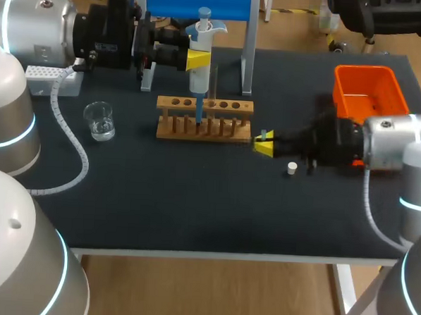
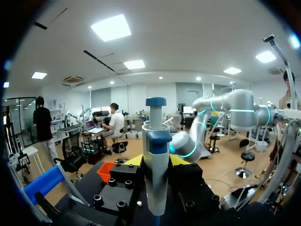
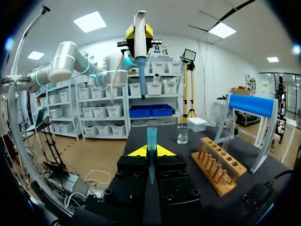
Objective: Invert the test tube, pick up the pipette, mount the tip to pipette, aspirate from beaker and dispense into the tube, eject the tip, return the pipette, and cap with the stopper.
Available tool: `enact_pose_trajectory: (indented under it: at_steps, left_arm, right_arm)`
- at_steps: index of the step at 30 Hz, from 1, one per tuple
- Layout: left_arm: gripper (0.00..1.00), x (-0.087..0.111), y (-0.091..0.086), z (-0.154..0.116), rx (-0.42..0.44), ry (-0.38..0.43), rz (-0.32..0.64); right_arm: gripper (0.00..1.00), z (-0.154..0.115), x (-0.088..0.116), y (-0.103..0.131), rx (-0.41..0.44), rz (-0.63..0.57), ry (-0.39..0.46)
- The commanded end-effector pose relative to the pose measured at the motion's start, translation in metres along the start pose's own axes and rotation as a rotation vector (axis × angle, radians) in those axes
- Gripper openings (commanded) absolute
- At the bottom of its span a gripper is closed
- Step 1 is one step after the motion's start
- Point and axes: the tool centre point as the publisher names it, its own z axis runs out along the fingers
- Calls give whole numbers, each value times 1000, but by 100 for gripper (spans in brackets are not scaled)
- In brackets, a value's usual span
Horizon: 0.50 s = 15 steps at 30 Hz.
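My left gripper (image 1: 199,59) is shut on the white and blue pipette (image 1: 200,51) and holds it upright above the wooden tube rack (image 1: 204,119). A blue nozzle (image 1: 198,114) points down from the pipette. In the left wrist view the pipette (image 2: 156,165) stands between the yellow fingers. A clear test tube (image 1: 214,80) stands in the rack. My right gripper (image 1: 264,144) is held well above the table at the rack's right end, shut on a small blue tapered tip (image 3: 151,141). The white stopper (image 1: 292,168) lies on the mat beside it. The glass beaker (image 1: 99,120) stands to the left.
An orange bin (image 1: 369,92) sits at the back right. A white tip box (image 1: 49,78) is at the back left. The pipette stand with its blue bar (image 1: 197,1) rises behind the rack. The dark mat (image 1: 194,206) spreads out in front.
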Motion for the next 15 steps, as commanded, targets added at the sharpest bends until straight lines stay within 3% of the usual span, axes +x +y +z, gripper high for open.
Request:
enact_pose_trajectory:
  at_steps: [1, 4, 15]
  left_arm:
    - [0, 0, 0, -1, 0, 2, 1]
    - [0, 0, 0, -1, 0, 2, 1]
    - [0, 0, 0, -1, 0, 2, 1]
  right_arm:
    - [0, 18, 6, -4, -14, 1, 17]
    - [0, 29, 13, -4, -18, 5, 52]
    - [0, 29, 13, -4, -18, 5, 52]
